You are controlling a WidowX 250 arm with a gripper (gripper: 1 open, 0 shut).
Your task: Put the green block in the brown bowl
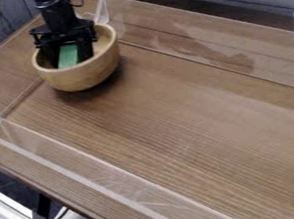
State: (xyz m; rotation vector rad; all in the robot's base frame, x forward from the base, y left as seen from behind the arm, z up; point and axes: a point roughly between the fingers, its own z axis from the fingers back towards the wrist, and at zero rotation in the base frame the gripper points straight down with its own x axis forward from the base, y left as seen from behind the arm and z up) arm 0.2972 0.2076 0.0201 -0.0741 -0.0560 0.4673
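The brown bowl [78, 73] sits at the far left of the wooden table. Inside it is the green block [68, 54], held upright. My black gripper [67, 38] hangs directly over the bowl's back rim, just above the block. Its fingers are closed on the block's upper end. The gripper still holds the block inside the bowl.
Clear acrylic walls [206, 19] run around the table [178, 118], with one low panel along the front edge [61, 157]. A grey wall stands behind the back edge. Cables and a metal frame show at the lower left.
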